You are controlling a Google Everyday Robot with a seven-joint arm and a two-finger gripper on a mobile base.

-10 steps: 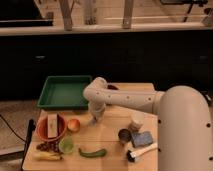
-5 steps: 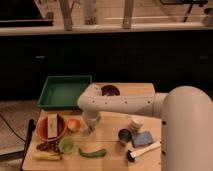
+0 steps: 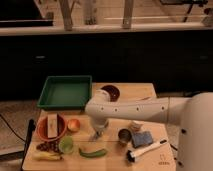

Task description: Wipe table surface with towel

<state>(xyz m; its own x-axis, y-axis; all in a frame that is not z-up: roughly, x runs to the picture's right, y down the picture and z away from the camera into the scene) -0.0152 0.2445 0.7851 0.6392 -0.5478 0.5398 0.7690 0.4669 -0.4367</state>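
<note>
My white arm reaches in from the right across the wooden table (image 3: 145,91). My gripper (image 3: 96,134) points down at the table's middle front, just right of an orange fruit (image 3: 74,124) and above a green pepper (image 3: 92,152). It looks to be at or touching the table surface. I see no towel in this view; whether anything is under or in the gripper is hidden.
A green tray (image 3: 65,92) and a dark red bowl (image 3: 111,92) stand at the back. An orange bowl with a white box (image 3: 51,127), a lime (image 3: 66,145), grapes (image 3: 47,146) and a banana (image 3: 46,156) lie front left. A metal cup (image 3: 124,136), blue sponge (image 3: 142,138) and white brush (image 3: 145,150) lie front right.
My gripper has moved toward the table's front, from beside the tray's right edge down to the spot between the orange fruit and the metal cup.
</note>
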